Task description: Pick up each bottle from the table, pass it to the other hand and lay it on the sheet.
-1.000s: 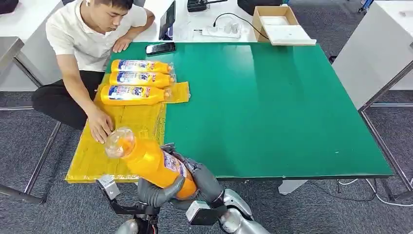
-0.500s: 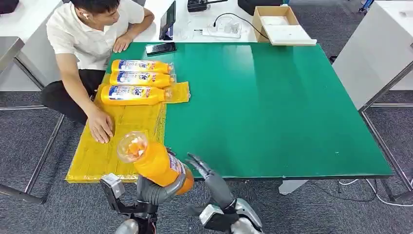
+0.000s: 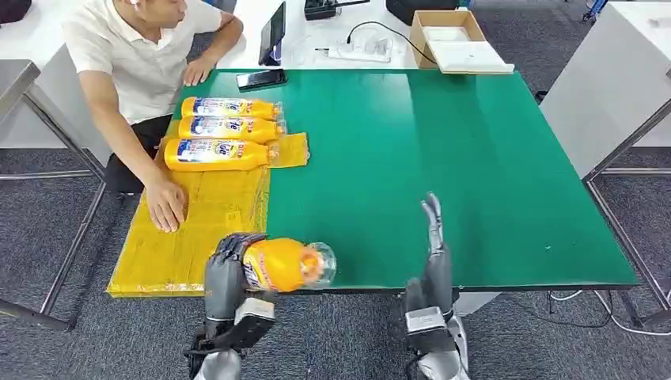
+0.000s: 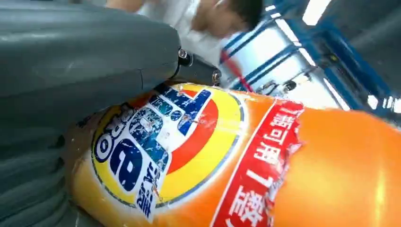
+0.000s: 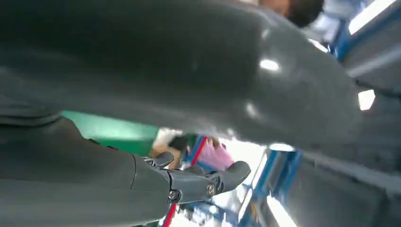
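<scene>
My left hand [image 3: 227, 273] grips an orange bottle [image 3: 286, 264] at the table's near edge, held on its side with the clear cap end toward the right. Its blue, red and yellow label [image 4: 161, 142] shows close up in the left wrist view under my left hand [image 4: 71, 71]. My right hand [image 3: 434, 253] is open over the near edge of the green table [image 3: 443, 150], fingers straight and pointing away from me, holding nothing. Three orange bottles [image 3: 221, 131] lie side by side on the far end of the yellow sheet [image 3: 198, 222].
A person sits at the table's left side with one hand [image 3: 164, 204] resting on the yellow sheet. A phone [image 3: 261, 78] lies at the far edge. A cardboard box [image 3: 455, 39], a tablet [image 3: 272, 32] and cables stand on the white desk beyond.
The right hand swung away to the right, fingers straightened. The left hand turned the bottle from upright-tilted onto its side, cap now pointing right.
</scene>
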Motion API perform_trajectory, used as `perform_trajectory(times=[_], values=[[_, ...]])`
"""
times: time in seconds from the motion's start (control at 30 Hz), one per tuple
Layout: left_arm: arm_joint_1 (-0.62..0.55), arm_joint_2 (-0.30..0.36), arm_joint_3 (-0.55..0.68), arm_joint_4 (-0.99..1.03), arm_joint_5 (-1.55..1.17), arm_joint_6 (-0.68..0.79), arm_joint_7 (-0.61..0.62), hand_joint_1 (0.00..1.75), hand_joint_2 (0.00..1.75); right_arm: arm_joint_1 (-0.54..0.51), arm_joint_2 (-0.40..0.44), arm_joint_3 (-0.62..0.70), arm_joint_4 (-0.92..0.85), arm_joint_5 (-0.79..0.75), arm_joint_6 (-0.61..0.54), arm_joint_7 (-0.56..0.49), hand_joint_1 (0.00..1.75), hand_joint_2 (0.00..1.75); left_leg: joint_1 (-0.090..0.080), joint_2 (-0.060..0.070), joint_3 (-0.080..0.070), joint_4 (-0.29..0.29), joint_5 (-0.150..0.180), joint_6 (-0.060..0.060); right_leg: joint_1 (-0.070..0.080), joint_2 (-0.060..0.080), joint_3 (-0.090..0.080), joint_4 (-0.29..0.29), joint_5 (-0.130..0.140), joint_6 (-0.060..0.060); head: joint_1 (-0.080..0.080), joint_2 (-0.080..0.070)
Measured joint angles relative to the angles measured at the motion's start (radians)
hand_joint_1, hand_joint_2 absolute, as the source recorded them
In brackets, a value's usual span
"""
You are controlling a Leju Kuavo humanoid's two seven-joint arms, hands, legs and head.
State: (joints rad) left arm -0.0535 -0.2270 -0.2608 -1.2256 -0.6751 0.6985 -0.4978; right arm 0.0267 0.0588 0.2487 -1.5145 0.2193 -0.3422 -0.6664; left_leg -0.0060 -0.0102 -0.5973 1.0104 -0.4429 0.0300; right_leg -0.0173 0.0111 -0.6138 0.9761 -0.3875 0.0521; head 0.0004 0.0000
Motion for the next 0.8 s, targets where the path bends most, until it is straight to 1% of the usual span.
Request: perform_trajectory(times=[0.07, 0.1, 0.17, 0.23, 0.27, 0.3, 0.33, 0.4, 0.5, 0.53, 0.63, 0.73, 0.8], values=[[-0.033, -0.015, 0.051, 0.058, -0.155, 0.000, 0.073, 1.48, 1.75, -0.004, 0.009, -0.013, -0.009, -0.004, 0.016, 0.000, 0.00, 0.00, 0.000, 0.000, 0.000, 0.000, 0.000, 0.000, 0.000, 0.000, 0.000, 0.000, 0.000, 0.000, 0.000, 0.000], [-0.055, -0.016, 0.066, 0.086, -0.242, 0.000, 0.121, 1.57, 1.75, -0.007, 0.013, -0.016, -0.008, -0.004, 0.029, 0.000, 0.00, 0.00, 0.000, 0.000, 0.000, 0.000, 0.000, 0.000, 0.000, 0.000, 0.000, 0.000, 0.000, 0.000, 0.000, 0.000], [-0.101, -0.015, 0.087, 0.144, -0.438, 0.000, 0.237, 1.55, 1.75, -0.021, 0.020, -0.015, -0.004, 0.007, 0.053, 0.000, 0.00, 0.00, 0.000, 0.000, 0.000, 0.000, 0.001, 0.000, 0.000, 0.000, 0.000, 0.000, 0.000, 0.000, 0.000, 0.000], [-0.144, -0.015, 0.099, 0.198, -0.516, 0.000, 0.300, 1.55, 1.75, -0.034, 0.025, -0.015, 0.003, 0.018, 0.069, 0.000, 0.00, 0.00, 0.000, 0.000, 0.000, 0.000, 0.001, 0.000, 0.000, 0.000, 0.000, 0.000, 0.001, 0.000, 0.000, 0.000], [-0.175, -0.014, 0.100, 0.241, -0.493, 0.000, 0.323, 1.64, 1.75, -0.042, 0.026, -0.015, 0.010, 0.021, 0.077, 0.000, 0.00, 0.00, 0.000, 0.000, 0.000, 0.000, 0.002, 0.000, 0.000, 0.000, 0.000, 0.001, 0.001, 0.000, 0.000, 0.000], [-0.206, -0.011, 0.100, 0.288, -0.469, 0.000, 0.337, 1.66, 1.75, -0.053, 0.027, -0.015, 0.019, 0.022, 0.082, 0.000, 0.00, 0.00, 0.000, 0.000, 0.000, 0.000, 0.002, 0.000, 0.000, 0.000, 0.000, 0.001, 0.001, 0.000, 0.000, 0.000], [-0.229, -0.008, 0.101, 0.319, -0.452, 0.000, 0.345, 1.64, 1.75, -0.062, 0.029, -0.015, 0.026, 0.023, 0.085, 0.000, 0.00, 0.00, 0.000, 0.000, 0.000, 0.000, 0.002, 0.000, 0.000, 0.000, 0.000, 0.001, 0.001, 0.000, 0.000, 0.000], [-0.265, -0.001, 0.102, 0.367, -0.454, 0.001, 0.362, 1.75, 1.75, -0.070, 0.032, -0.015, 0.035, 0.023, 0.088, 0.000, 0.00, 0.00, 0.000, 0.000, 0.000, 0.000, 0.002, 0.000, 0.000, 0.000, 0.000, 0.001, 0.001, 0.000, 0.000, 0.000], [-0.332, 0.012, 0.102, 0.479, -0.428, -0.034, 0.419, 1.68, 1.75, -0.094, 0.035, -0.015, 0.054, 0.019, 0.110, 0.000, 0.00, 0.00, 0.000, 0.000, -0.001, 0.000, 0.002, 0.000, 0.000, 0.000, 0.000, 0.001, 0.001, 0.000, 0.000, 0.000], [-0.360, 0.022, 0.104, 0.518, -0.401, -0.049, 0.425, 1.73, 1.75, -0.104, 0.037, -0.016, 0.063, 0.014, 0.118, 0.000, 0.00, 0.00, 0.000, 0.000, -0.001, 0.000, 0.002, 0.000, 0.000, 0.000, 0.000, 0.001, 0.001, 0.000, 0.000, 0.000], [-0.442, 0.046, 0.120, 0.616, -0.332, -0.081, 0.435, 1.73, 1.75, -0.134, 0.041, -0.016, 0.096, 0.006, 0.138, 0.002, 0.00, 0.00, 0.000, 0.000, 0.001, 0.000, 0.002, 0.000, 0.000, 0.000, 0.001, 0.001, 0.001, 0.000, 0.000, 0.000], [-0.498, 0.066, 0.133, 0.688, -0.318, -0.089, 0.449, 1.73, 1.75, -0.154, 0.044, -0.016, 0.132, 0.001, 0.148, 0.003, 0.00, 0.00, 0.000, 0.000, 0.003, 0.000, 0.002, 0.000, 0.000, 0.000, 0.003, 0.001, 0.001, 0.000, 0.000, 0.000], [-0.520, 0.078, 0.139, 0.721, -0.313, -0.090, 0.450, 1.68, 1.75, -0.160, 0.045, -0.016, 0.149, -0.001, 0.150, 0.003, 0.00, 0.00, 0.000, 0.000, 0.004, 0.000, 0.002, 0.000, 0.000, 0.000, 0.003, 0.002, 0.001, 0.000, 0.000, 0.000]])
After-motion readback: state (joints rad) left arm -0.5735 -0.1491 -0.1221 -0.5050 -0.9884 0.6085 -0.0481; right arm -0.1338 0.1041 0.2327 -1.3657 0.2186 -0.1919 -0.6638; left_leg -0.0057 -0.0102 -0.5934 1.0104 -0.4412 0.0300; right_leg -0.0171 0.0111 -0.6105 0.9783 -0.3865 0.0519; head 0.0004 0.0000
